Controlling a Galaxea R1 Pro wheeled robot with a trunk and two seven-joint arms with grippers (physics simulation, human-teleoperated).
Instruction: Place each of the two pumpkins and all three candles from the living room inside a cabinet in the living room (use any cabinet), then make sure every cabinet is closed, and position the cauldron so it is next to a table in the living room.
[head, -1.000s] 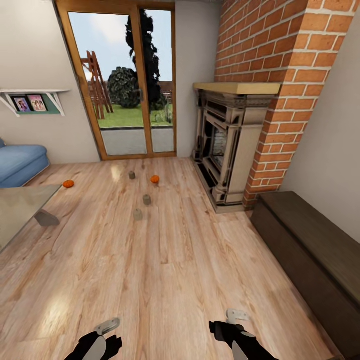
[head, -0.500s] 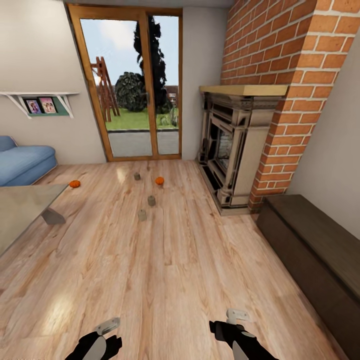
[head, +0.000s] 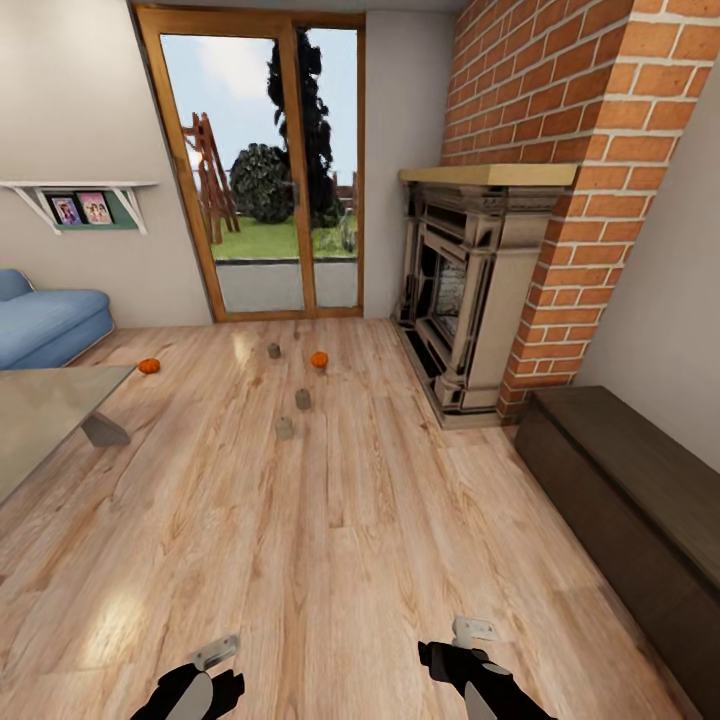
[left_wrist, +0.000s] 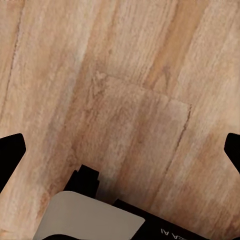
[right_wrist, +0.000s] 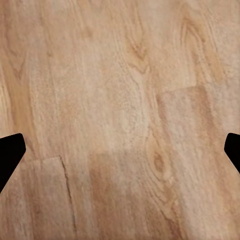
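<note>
light wood plank floor (head: 350, 540) with a soft sheen; rough red brick chimney (head: 560, 110); dark matt wooden cabinet (head: 630, 490); glossy grey table (head: 40, 415); blue cloth sofa (head: 45, 325).

left claw (head: 216, 652) | table (head: 50, 410) ahead-left | pumpkins (head: 148, 366) (head: 319, 359), candles (head: 285, 428) far ahead on floor (head: 350, 560) | cabinet (head: 630, 500) right of right claw (head: 474, 631)

A wood plank floor (head: 350, 540) is seen across the room, and a glazed door (head: 265, 170) in a wooden frame is set in the far wall, with grass and trees seen beyond it. A carved fireplace (head: 465, 290) is built against a brick chimney (head: 580, 120) on the right. A blue sofa (head: 45, 325) is placed at the left, below a wall shelf (head: 80, 195) on which framed pictures are stood.
</note>
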